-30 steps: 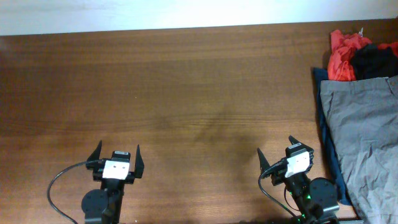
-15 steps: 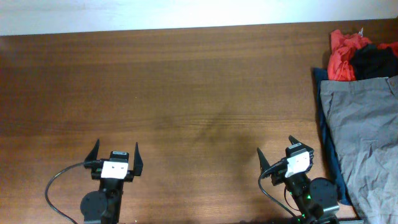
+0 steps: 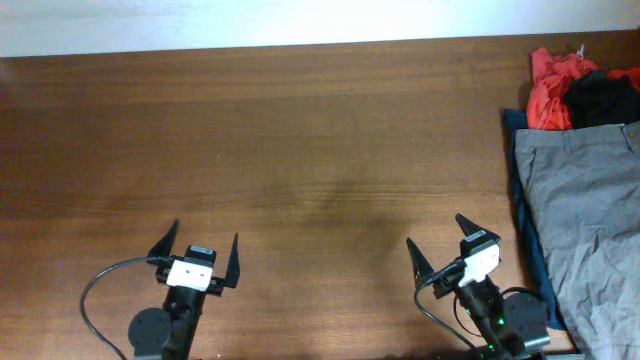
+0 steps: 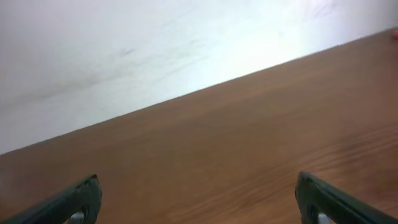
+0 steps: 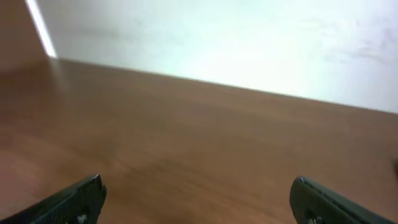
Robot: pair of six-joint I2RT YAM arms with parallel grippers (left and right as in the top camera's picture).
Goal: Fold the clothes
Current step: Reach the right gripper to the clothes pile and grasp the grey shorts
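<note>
Your left gripper (image 3: 205,235) at 7 o'clock and right gripper (image 3: 434,232) at 5 o'clock both stand wide open and empty over the bench (image 3: 300,130). The one pair of grey-olive trousers (image 3: 585,220) lies at 3 to 4 o'clock on one navy cloth (image 3: 518,180), with one red garment (image 3: 548,90) and one black garment (image 3: 600,95) at 2 o'clock. Expect light, limp, wrinkled cotton that sags, so pinch it at the waistband (image 3: 570,140), likely its firmest edge.

Black-fingered left tool (image 3: 205,235), white wrist block (image 3: 190,270), looping black cable (image 3: 92,298)
</note>
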